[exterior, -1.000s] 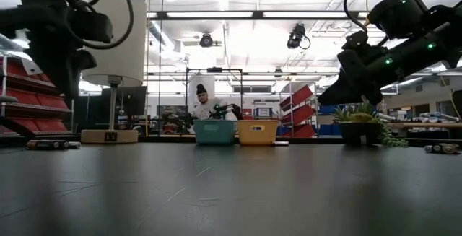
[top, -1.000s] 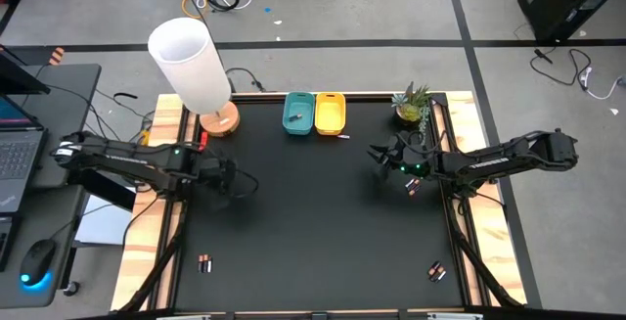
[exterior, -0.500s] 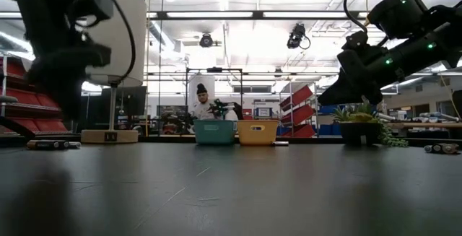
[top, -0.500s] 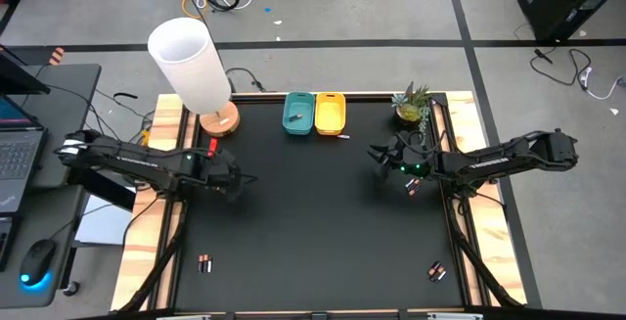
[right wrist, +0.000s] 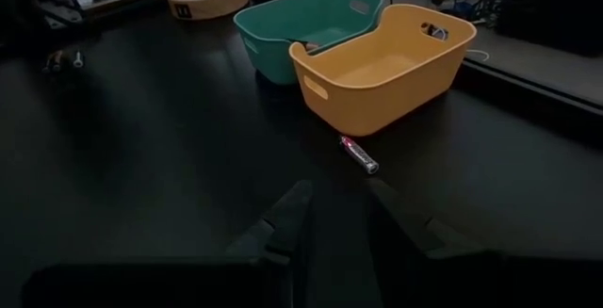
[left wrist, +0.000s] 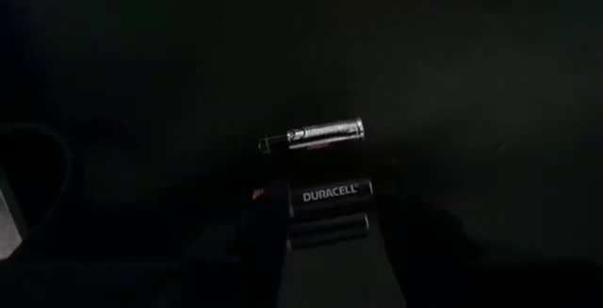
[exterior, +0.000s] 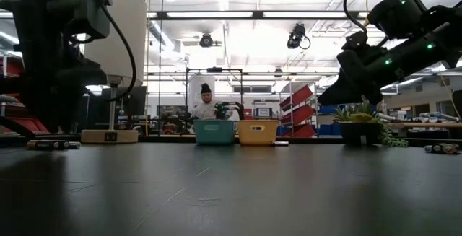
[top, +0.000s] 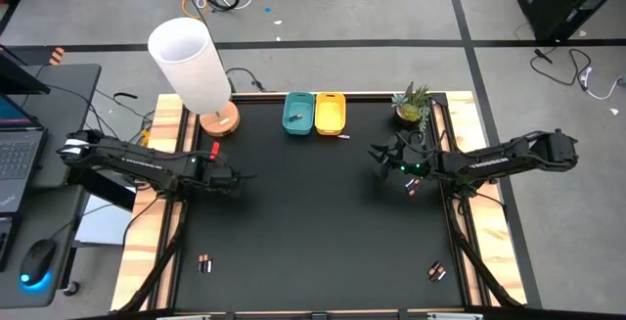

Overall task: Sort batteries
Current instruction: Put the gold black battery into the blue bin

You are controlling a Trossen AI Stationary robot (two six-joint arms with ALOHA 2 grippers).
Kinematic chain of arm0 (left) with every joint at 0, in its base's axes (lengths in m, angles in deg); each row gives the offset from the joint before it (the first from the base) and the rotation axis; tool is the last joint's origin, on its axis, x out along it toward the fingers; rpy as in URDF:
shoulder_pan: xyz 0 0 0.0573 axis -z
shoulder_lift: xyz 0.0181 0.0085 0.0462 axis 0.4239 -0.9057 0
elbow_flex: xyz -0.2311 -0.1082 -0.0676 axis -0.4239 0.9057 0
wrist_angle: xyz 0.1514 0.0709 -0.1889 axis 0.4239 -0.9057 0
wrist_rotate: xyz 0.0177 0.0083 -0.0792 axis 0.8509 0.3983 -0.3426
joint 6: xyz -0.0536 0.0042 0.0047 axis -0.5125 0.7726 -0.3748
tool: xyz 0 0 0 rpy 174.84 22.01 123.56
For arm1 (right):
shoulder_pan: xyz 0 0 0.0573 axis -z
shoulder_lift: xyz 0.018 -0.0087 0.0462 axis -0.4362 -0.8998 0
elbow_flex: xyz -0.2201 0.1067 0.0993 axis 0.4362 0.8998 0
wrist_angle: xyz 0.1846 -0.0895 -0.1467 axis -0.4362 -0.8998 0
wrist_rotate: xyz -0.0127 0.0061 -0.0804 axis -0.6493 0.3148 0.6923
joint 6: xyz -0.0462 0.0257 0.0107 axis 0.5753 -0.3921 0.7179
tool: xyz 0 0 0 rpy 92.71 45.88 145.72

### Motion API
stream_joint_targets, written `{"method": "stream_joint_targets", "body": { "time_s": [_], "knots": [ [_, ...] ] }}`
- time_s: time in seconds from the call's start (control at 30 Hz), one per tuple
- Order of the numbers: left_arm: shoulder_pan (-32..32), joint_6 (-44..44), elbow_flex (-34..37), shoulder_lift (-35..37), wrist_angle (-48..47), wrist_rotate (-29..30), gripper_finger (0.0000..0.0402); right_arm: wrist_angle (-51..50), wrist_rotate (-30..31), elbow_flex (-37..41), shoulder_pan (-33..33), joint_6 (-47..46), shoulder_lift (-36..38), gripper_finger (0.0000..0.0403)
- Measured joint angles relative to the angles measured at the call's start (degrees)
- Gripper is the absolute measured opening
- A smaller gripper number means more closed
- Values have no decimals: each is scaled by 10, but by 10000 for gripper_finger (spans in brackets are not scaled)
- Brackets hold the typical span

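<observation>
Left claw lowered over a cluster of batteries; pickup step in hand.
The left gripper (top: 229, 181) is spread, with a black Duracell battery (left wrist: 330, 194) lying between its fingers (left wrist: 267, 223) and a second black cell (left wrist: 328, 229) nearer the wrist; just beyond the tips lies a slim silver cell (left wrist: 314, 137). No grip is seen yet, so a closing on one cell alone is judged to be called for next. Compared with a second ago, this claw has been brought down to the table. The right gripper (top: 378, 154) hangs unmoved, slightly parted and empty, a small battery (right wrist: 359, 155) ahead, the yellow bin (right wrist: 377, 77) and teal bin (right wrist: 283, 25) beyond.
</observation>
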Motion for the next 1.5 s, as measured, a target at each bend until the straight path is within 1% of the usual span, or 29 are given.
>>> {"method": "stream_joint_targets", "body": {
  "time_s": [0.23, 0.33, 0.4, 0.57, 0.8, 1.33, 1.5],
  "knots": [
    [-24, -17, 0, -4, -2, -15, 298, 0, 0, 0, 1, 0, 0, 87],
    [-31, -17, 0, -13, -3, -18, 324, 0, 0, 0, 1, 0, 0, 87],
    [-33, -17, 0, -22, -4, -18, 332, 0, 0, 0, 1, 0, 0, 87],
    [-33, -29, 4, -47, -3, -25, 329, 0, 0, 0, 1, -2, 0, 87],
    [-33, -31, 4, -67, 31, -26, 322, 0, 0, 0, 1, -2, 0, 87],
    [-33, -37, 4, -70, 26, -34, 319, 0, 0, 0, 1, -2, 0, 87],
    [-40, -43, 8, -100, 35, -34, 307, 0, 0, 0, 1, -2, 0, 87]
  ]
}}
